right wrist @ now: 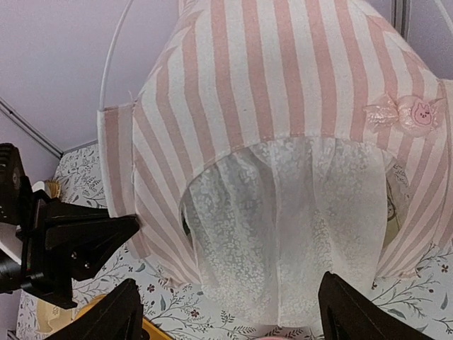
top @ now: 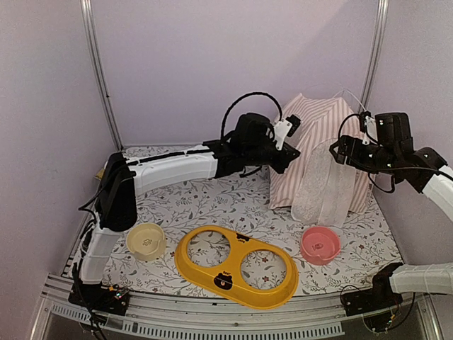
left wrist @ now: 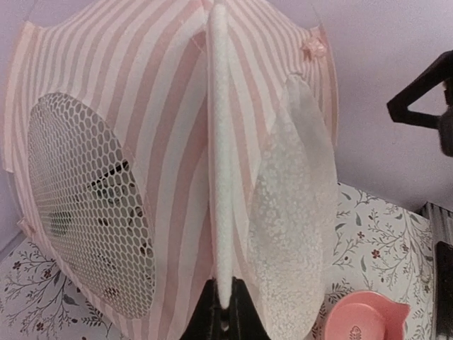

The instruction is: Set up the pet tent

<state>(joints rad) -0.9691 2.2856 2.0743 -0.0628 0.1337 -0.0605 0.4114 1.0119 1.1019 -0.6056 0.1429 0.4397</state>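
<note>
Separately, cream bowl (top: pixel 146 241), pink bowl (top: pixel 320 244), holder (top: pixel 185 259); left jaws tight on pet tent (top: pixel 318 134), right jaws apart.

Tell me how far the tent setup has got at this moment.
Done: the tent stands upright, its striped cloth spread and the lace curtain hanging over the door. In hand: the left claw is shut on the white pole at a front edge; the right claw is open facing the curtain, holding nothing. Left: probably releasing the pole to see whether the tent stands alone.
</note>
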